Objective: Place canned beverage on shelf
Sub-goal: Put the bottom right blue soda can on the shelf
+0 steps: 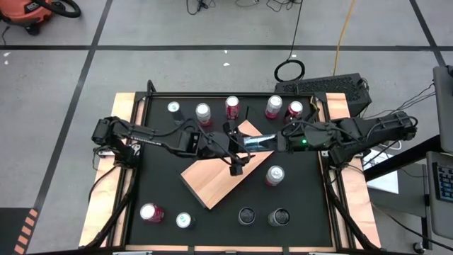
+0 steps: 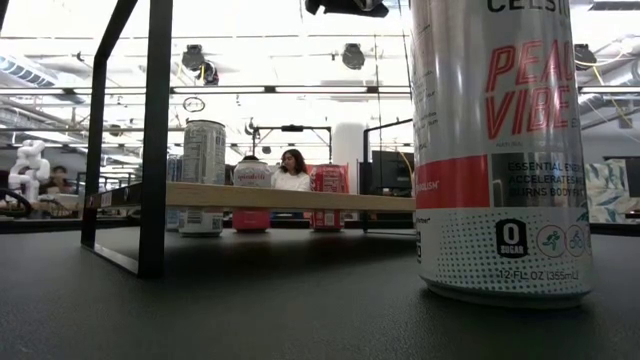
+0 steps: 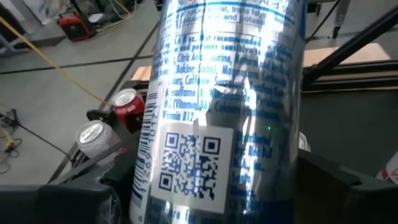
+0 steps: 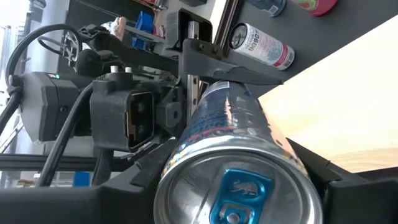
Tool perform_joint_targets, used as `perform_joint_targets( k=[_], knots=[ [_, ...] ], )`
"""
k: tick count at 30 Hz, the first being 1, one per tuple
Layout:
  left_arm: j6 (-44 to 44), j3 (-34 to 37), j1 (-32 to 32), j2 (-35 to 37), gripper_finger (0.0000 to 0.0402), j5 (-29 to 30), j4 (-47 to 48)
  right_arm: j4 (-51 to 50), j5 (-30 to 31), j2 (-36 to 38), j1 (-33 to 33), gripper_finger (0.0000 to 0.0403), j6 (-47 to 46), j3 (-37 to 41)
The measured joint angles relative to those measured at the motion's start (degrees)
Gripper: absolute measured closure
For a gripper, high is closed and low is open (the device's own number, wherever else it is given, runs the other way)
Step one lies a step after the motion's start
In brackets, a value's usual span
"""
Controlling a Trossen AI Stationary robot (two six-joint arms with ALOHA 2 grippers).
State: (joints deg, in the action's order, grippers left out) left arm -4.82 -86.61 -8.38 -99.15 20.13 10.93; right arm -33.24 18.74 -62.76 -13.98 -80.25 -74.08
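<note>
A silver-and-blue can (image 1: 259,142) lies level in the air over the far corner of the shelf (image 1: 212,180), a light wooden board on a black frame that also shows in the low view (image 2: 280,197). My left gripper (image 1: 239,149) reaches in from the table's left and is shut on the can. My right gripper (image 1: 277,142) reaches in from the right and is shut on the can's other end. The can fills the left wrist view (image 3: 217,112). Its lid with the blue tab faces the right wrist camera (image 4: 231,190). My left gripper pinches the can's side wall (image 3: 155,186) between its two fingers, at the end away from the lid. The fingers come level from the table's left. The can is lifted clear and lies level. My right gripper pinches the can's side wall just behind the lid (image 4: 186,149), with one finger (image 4: 348,193) on each side. The fingers come level from the table's right, along the can. The lid end points back into the gripper.
Several cans stand along the table's far edge (image 1: 232,106) and along its near edge (image 1: 185,219). One white-and-red can (image 1: 274,175) stands right of the shelf and looms large in the low view (image 2: 500,150). People sit in the room behind the table.
</note>
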Motion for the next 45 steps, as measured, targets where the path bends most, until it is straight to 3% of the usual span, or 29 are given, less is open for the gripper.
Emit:
perform_joint_targets(
  k=[24, 30, 36, 45],
  knots=[
    [0.98, 0.03, -0.77, 0.00, 0.0180, 2.00, 0.06, -0.43, 0.13, 0.00, 0.00, 0.0194, 2.19, -0.02],
    [2.27, 0.03, -1.18, 0.45, 0.0180, 1.61, -0.28, 0.28, 0.68, 0.04, 0.01, 0.0147, 7.45, -0.02],
    [8.71, 0.05, -1.56, 1.49, 0.0182, -2.75, -1.09, 3.50, -0.44, 0.90, 0.07, 0.0092, 13.95, -0.09],
    [14.31, 0.05, -1.77, 2.71, 0.0182, -10.42, -4.34, 11.75, -0.79, 3.91, 0.06, 0.0069, 30.95, -0.11]
  ],
)
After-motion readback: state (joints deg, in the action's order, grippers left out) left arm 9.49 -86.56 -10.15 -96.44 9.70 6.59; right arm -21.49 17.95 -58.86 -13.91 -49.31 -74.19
